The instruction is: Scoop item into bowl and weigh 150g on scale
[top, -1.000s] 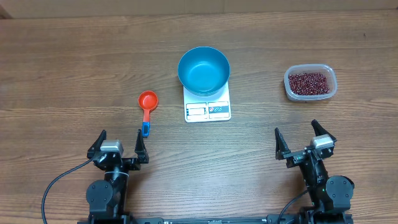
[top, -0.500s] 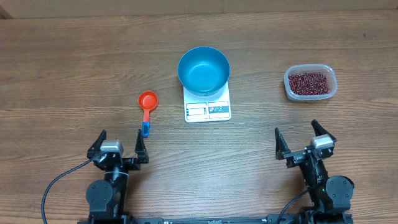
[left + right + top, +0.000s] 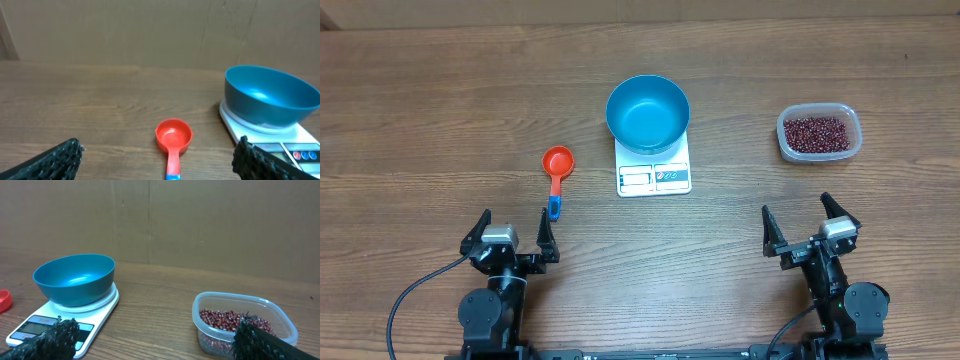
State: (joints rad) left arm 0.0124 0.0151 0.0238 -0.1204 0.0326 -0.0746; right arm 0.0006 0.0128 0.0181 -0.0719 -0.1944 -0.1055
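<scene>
1. Nothing in the scene has shifted since a second ago. Both arms and every object lie exactly where they were.
2. The worktop (image 3: 440, 90) is brown wood with grain running side to side. In the wrist views a plain brown panel wall (image 3: 100, 30) rises behind it.
3. The left gripper (image 3: 512, 218) sits at the near edge with its jaws spread wide and holds nothing. The right gripper (image 3: 797, 208) is also at the near edge, fully spread and empty.
4. The blue bowl (image 3: 647, 113) stands empty on the far part of the scale, at the centre of the worktop.
5. The white scale (image 3: 655, 178) has its display edge facing the arms.
6. The clear plastic container (image 3: 785, 140) is on the right, well apart from the scale and beyond the right gripper.
7. The beans (image 3: 817, 132) form a maroon heap inside that container.
8. The orange-red scoop (image 3: 557, 165) lies empty to the left of the scale, its blue-tipped handle pointing toward the left gripper. The scale and bowl stand between the scoop and the beans.
</scene>
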